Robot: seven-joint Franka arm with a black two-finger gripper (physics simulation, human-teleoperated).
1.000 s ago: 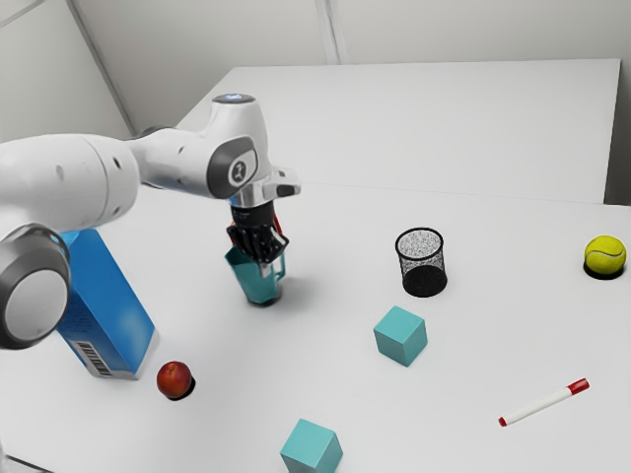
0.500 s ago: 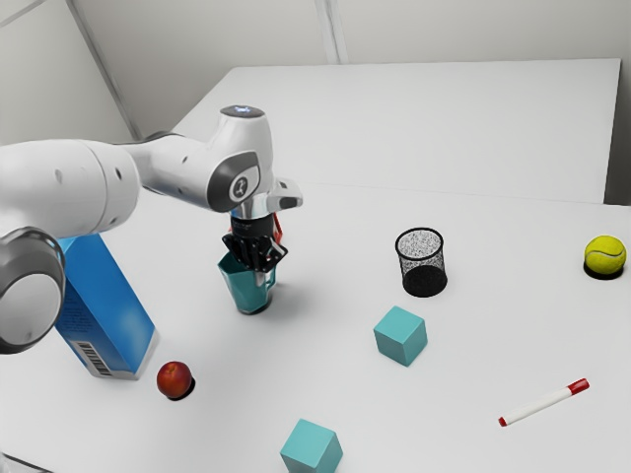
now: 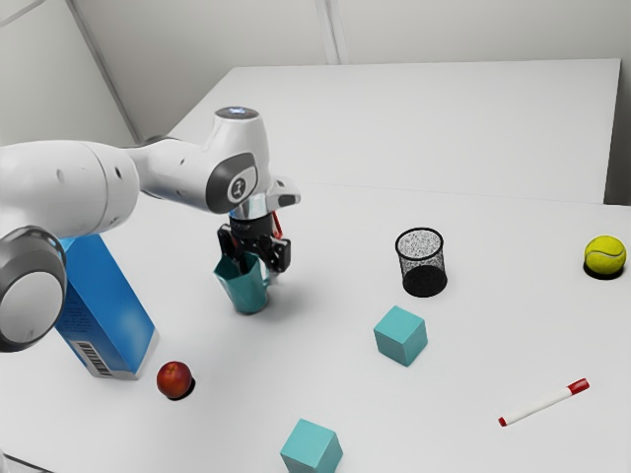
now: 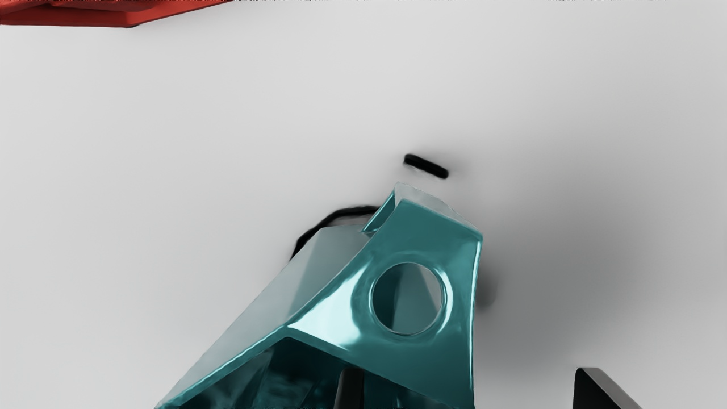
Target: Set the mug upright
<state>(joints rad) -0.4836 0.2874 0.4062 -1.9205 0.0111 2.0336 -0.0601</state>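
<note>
We hold our gripper [image 3: 256, 266] with its fingers apart, one inside the teal mug [image 3: 247, 295] just below it, over a white table [image 3: 335, 374]; pale walls [image 3: 473, 30] rise well beyond it.

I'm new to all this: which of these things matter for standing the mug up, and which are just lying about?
Part of the job:
- teal mug
- black claw

Just lying about:
- blue carton
- round red fruit
- nearer teal cube
- farther teal cube
- black mesh cup
- marker
- tennis ball
- red object
</note>
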